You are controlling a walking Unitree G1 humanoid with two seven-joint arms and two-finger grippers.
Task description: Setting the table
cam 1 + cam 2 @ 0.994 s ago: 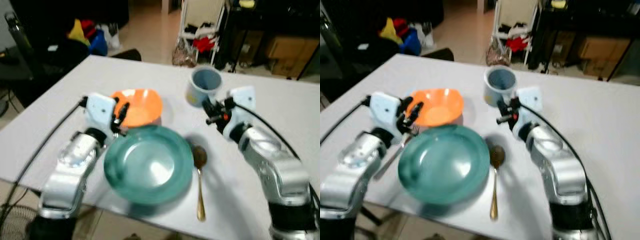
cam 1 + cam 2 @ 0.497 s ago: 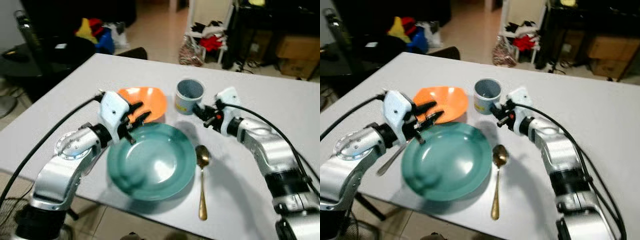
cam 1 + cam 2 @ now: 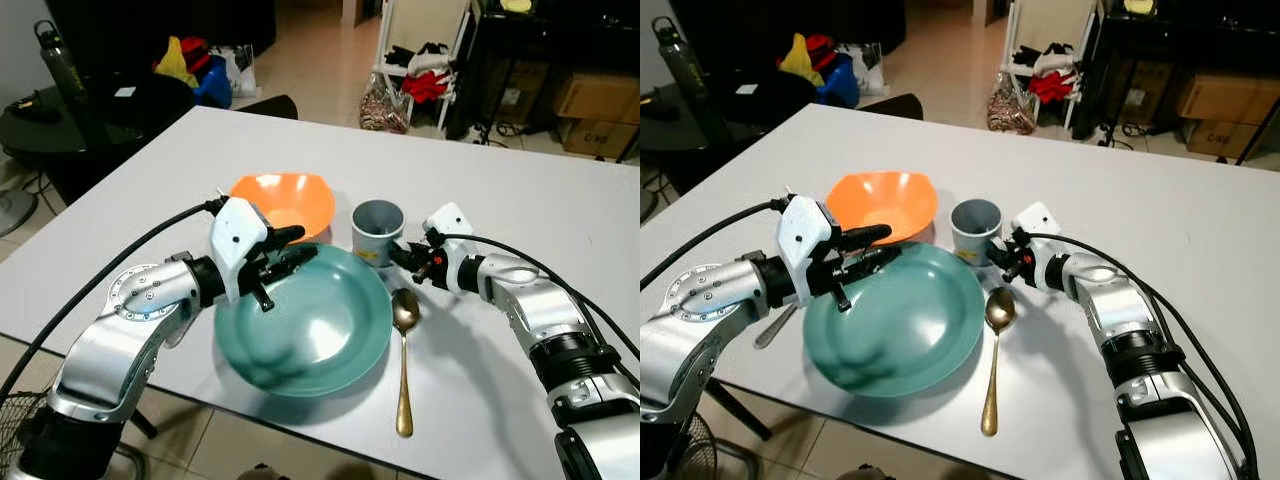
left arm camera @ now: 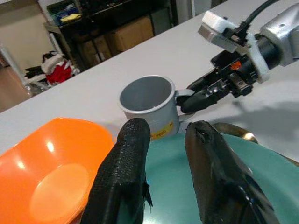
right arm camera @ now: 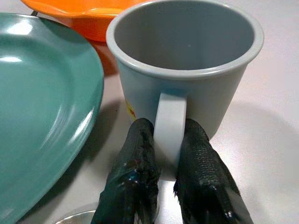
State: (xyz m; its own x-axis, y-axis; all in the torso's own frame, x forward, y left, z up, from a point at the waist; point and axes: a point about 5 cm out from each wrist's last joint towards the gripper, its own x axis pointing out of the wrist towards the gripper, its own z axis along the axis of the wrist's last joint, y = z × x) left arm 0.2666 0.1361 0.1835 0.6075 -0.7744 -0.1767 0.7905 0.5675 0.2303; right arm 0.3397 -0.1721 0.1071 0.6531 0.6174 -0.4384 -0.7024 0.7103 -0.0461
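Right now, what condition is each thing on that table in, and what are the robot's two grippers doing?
Grey mug: upright, empty, handle pinched by the right gripper.
Green plate: flat on the table, empty.
Orange bowl: upright, empty, behind the plate.
Gold spoon: lying flat to the right of the plate, bowl end toward the mug.
Fork: lying left of the plate, partly hidden.
Right gripper: shut on the mug handle.
Left gripper: open, above the plate's far rim.
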